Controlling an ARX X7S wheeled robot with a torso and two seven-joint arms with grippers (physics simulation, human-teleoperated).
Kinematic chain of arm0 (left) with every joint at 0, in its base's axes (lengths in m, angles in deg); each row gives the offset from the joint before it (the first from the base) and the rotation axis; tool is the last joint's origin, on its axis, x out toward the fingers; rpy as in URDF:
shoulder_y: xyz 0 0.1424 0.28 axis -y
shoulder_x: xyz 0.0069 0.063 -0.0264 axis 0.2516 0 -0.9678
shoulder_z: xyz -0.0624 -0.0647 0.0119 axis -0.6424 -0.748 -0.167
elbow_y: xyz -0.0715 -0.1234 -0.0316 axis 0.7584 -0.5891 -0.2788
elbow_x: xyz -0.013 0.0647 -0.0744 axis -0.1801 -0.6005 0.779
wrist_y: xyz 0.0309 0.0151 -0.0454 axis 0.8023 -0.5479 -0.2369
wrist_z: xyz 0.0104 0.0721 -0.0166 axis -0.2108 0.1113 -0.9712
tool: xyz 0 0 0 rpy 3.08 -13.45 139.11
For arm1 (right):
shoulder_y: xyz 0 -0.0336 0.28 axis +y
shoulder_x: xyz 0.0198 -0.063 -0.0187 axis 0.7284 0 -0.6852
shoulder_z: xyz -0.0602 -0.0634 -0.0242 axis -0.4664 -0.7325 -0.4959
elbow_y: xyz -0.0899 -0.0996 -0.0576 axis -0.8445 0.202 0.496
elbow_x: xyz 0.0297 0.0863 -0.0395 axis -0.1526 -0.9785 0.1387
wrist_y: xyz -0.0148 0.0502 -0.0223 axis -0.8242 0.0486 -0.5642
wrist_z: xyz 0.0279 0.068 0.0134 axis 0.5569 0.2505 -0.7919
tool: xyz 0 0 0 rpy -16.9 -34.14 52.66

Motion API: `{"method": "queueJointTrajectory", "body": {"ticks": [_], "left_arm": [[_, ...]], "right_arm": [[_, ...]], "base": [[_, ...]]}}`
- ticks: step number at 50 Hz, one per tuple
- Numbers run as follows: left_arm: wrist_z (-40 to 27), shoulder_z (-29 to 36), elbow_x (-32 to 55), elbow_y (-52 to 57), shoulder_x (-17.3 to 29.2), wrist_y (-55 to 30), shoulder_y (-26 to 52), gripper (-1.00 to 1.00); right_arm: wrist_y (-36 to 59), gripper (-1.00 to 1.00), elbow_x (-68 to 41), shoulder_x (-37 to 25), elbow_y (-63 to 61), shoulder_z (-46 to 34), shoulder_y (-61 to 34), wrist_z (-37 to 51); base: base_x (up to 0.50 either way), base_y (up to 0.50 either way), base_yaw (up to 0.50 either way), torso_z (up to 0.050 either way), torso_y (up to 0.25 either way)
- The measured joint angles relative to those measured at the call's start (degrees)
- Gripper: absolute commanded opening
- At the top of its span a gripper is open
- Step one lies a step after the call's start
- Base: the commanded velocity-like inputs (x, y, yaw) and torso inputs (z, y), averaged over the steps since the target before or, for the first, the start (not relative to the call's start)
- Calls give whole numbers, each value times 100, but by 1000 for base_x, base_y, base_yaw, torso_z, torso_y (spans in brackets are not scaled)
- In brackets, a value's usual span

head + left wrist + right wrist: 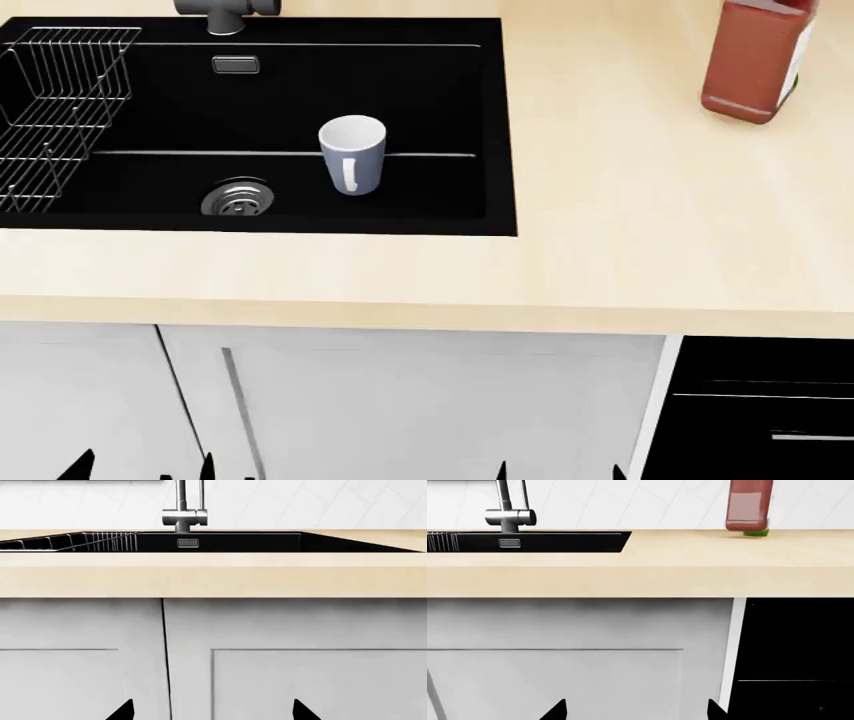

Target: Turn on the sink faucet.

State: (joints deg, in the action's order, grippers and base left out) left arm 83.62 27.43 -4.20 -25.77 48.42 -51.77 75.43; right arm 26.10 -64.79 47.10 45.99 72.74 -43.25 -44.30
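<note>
the sink faucet [227,12] stands at the back rim of the sink [441,120], on its black ledge, and the head view catches only its steel barrel and base at the top edge. in the left wrist view the sink faucet [185,516] shows its barrel body and two upright tubes rising out of sight, straight above the steel overflow slot [187,543].

both claws hang low in front of the grey cabinet doors [427,400], well below the countertop edge and well apart from the faucet. the left gripper [213,711] shows only two dark fingertips [123,711] spread wide with nothing between them, and the faucet sits up and beyond the counter from it. the right gripper [635,711] is likewise released, its tips [555,711] apart and empty; from it the faucet [510,515] lies higher and off toward the robot's left.

inside the basin a grey mug [352,155] stands upright with its white handle facing forward, just beside the round steel drain [239,198]. a wire dish rack [54,110] fills the basin's left end. a red-brown bottle [757,58] stands on the counter right of the sink, well apart from it
</note>
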Motion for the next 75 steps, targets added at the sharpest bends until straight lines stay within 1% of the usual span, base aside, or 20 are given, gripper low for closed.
{"method": "queueJointTrajectory", "body": {"ticks": [18, 25, 30, 39, 51, 62, 75], "left_arm": [[-318, 319, -31, -127, 220, 23, 19, 100], [-369, 433, 16, 52, 329, 178, -93, 100], [-367, 481, 99, 442, 426, 12, -181, 100], [-324, 473, 342, 1643, 656, -914, -129, 100], [-321, 287, 657, 3004, 989, -2267, 299, 100], [-315, 33, 987, 3768, 1244, -3428, 1003, 100], [-278, -298, 1457, 4367, 1533, -4843, 2004, 100]], "right_arm": [[42, 100, -46, -236, -101, -287, 112, 226], [281, 100, -33, -337, -440, -383, 174, 329], [483, 100, -17, -419, -773, -409, 202, 408], [1219, 100, 1, -618, -1674, -427, 163, 465], [2356, 100, -60, -964, -2970, -338, 94, 405], [3543, 100, -81, -1242, -3774, -347, -352, 297], [5153, 100, -201, -1579, -4852, -180, -1275, 46]], "base": [[0, 0, 0, 0, 0], [0, 0, 0, 50, 0], [0, 0, 0, 50, 0], [0, 0, 0, 50, 0], [0, 0, 0, 50, 0], [0, 0, 0, 50, 0], [0, 0, 0, 50, 0]]}}
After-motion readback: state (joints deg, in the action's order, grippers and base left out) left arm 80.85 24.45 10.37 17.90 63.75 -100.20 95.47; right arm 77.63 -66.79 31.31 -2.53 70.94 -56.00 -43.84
